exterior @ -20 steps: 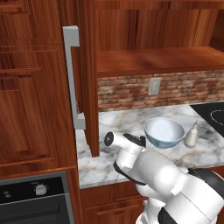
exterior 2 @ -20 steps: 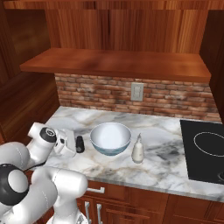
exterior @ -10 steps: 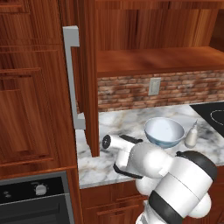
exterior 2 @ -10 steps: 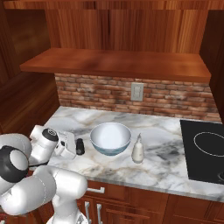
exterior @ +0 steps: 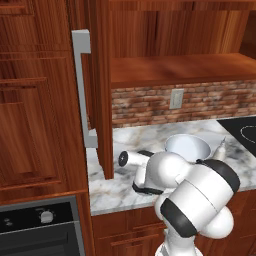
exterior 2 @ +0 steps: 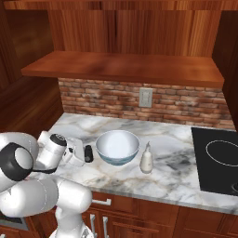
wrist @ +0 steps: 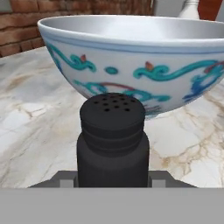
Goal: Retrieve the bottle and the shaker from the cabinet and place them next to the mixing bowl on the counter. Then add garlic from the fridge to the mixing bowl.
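Note:
A black shaker (wrist: pixel 113 131) with a perforated cap stands upright on the marble counter (exterior 2: pixel 181 162), close to the left side of the white mixing bowl (exterior 2: pixel 117 145) with teal patterns (wrist: pixel 131 52). My gripper (wrist: pixel 113 181) is shut on the shaker, with a finger tip pressed against each of its sides. From the right base camera the gripper (exterior 2: pixel 83 154) reaches the shaker (exterior 2: pixel 88 153) from the left. A pale bottle (exterior 2: pixel 146 159) stands just right of the bowl; its neck (wrist: pixel 190 8) shows over the rim. In the left base view the bowl (exterior: pixel 187 146) and the bottle (exterior: pixel 220 150) are partly behind my arm.
An open cabinet door (exterior: pixel 102 100) with a grey handle (exterior: pixel 80 90) hangs over the counter's left end. A black stovetop (exterior 2: pixel 218 158) lies at the right. A brick backsplash with an outlet (exterior 2: pixel 145 97) runs under a wooden shelf (exterior 2: pixel 121 67). An oven (exterior: pixel 40 225) sits at the lower left.
My arm's elbow and upper links have swung around, bulking larger in both base views. The hand and the shaker have moved a little toward the bowl; the bowl and the bottle stay where they were.

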Motion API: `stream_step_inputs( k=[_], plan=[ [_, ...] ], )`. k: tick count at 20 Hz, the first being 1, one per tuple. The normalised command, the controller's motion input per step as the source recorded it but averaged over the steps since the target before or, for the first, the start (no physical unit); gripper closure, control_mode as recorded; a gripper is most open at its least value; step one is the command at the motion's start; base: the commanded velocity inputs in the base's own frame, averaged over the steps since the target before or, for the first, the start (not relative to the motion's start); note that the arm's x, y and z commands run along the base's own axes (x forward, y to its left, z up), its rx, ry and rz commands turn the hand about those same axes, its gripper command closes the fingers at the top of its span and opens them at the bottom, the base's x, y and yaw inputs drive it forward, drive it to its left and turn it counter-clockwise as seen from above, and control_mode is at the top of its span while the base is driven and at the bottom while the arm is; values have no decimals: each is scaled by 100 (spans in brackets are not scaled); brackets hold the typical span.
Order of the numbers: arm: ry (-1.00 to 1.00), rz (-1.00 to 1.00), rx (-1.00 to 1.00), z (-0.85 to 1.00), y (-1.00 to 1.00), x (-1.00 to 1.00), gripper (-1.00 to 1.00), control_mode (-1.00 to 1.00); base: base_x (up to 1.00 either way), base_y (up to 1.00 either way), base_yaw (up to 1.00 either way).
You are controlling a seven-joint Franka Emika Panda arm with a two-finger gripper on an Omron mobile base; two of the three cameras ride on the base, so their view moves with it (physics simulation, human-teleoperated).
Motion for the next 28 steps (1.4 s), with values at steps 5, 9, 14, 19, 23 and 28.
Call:
stream_step_inputs(
  k=[5, 9, 14, 19, 23, 28],
  plan=[
    [0, 0, 0, -1, -16, 18, 100, -100, 0, 0, 0],
    [0, 0, 0, -2, -13, 7, 100, -100, 0, 0, 0],
    [0, 0, 0, 0, -8, 3, 100, -100, 0, 0, 0],
    [0, 0, -1, -17, 0, 0, 100, -100, 0, 0, 0],
    [0, 0, -4, -21, 0, 0, 100, -100, 0, 0, 0],
    [0, 0, -1, -5, 0, 0, 100, -100, 0, 0, 0]
  ],
)
